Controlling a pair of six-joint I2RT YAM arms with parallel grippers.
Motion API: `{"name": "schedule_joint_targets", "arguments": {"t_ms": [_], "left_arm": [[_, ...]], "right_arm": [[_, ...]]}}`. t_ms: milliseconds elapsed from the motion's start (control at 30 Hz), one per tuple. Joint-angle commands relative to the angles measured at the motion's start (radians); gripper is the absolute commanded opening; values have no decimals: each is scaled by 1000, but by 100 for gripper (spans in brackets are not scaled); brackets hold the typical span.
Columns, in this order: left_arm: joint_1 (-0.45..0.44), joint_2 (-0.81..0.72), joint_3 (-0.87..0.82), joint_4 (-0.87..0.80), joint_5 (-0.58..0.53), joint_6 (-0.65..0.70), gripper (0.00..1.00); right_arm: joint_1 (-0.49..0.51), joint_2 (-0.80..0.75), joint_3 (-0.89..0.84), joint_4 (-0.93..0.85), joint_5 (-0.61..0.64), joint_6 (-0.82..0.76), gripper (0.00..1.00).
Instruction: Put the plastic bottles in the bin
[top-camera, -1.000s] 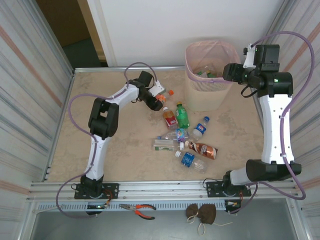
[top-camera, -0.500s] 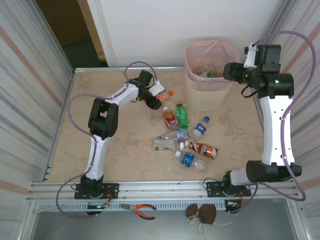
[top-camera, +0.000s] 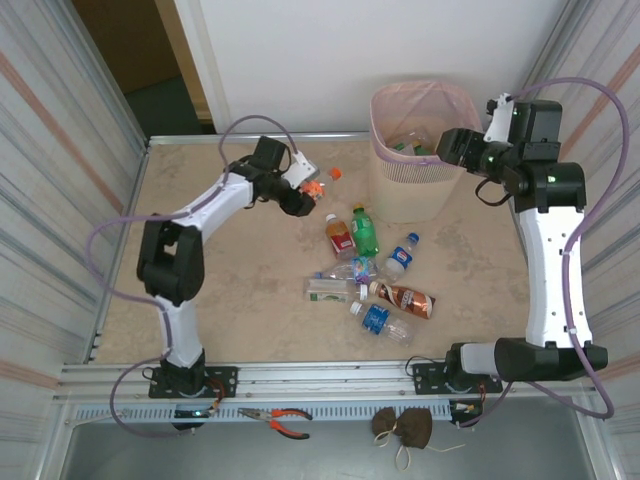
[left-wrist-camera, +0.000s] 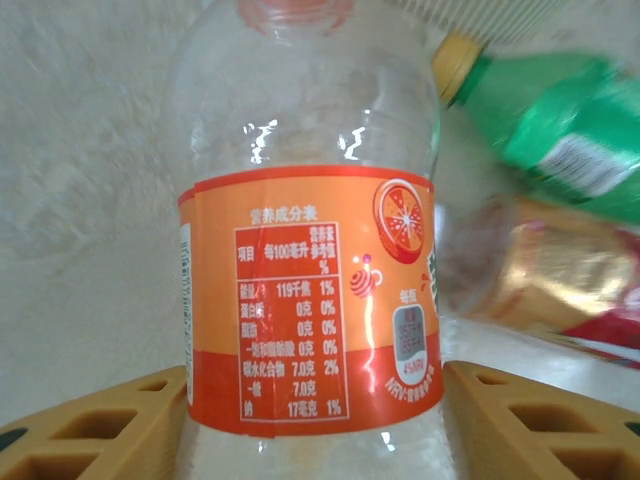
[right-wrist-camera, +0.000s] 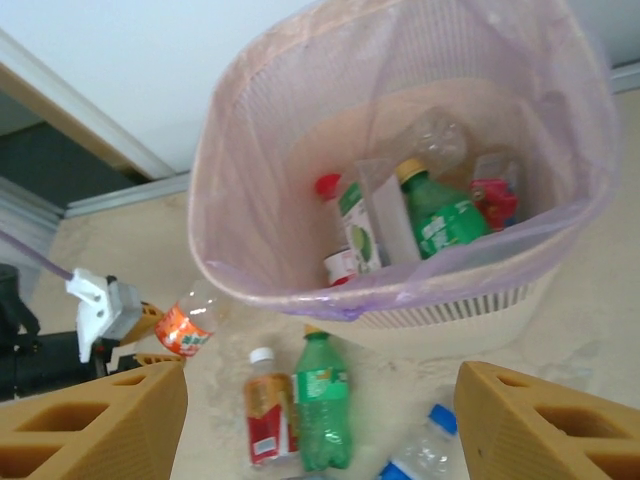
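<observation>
Eight bottles are outside the bin: one orange bottle (top-camera: 314, 186) pinched between the left gripper's (top-camera: 300, 195) fingers, and seven loose bottles (top-camera: 365, 232) scattered on the table (top-camera: 240, 290) to that gripper's right and nearer the bases. One bin (top-camera: 385, 100) stands just below and left of the right gripper (top-camera: 452, 147), whose jaws are spread and empty; it holds at least four bottles, one of them green. One pair of pliers (top-camera: 280, 418) lies well behind the left gripper, by the bases.
</observation>
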Motion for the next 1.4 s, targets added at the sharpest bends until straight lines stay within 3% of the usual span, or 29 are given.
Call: {"name": "schedule_joint_targets", "arguments": {"t_ms": [0,267,533,833,1200,1367], "left_arm": [[6,-124,-72,78,93,-50,52],[4,-381,-254,234,279,-119,51],[-13,-532,-340,327,397,-177,51],[-24,-582,-359,363,421,-219,51],[-25,-576,-367,373,414,-229,51],[-25,-573,-365,378,409,-233,51]], "right_arm": [[36,-26,-26,81,-81,86,69],[167,7,-53,210,-137,196,69],[269,82,-50,334,-195,293,68],[362,182,1,355,-200,307,61],[431,228,21,413,-189,335,61],[447,243,38,410,-189,341,53]]}}
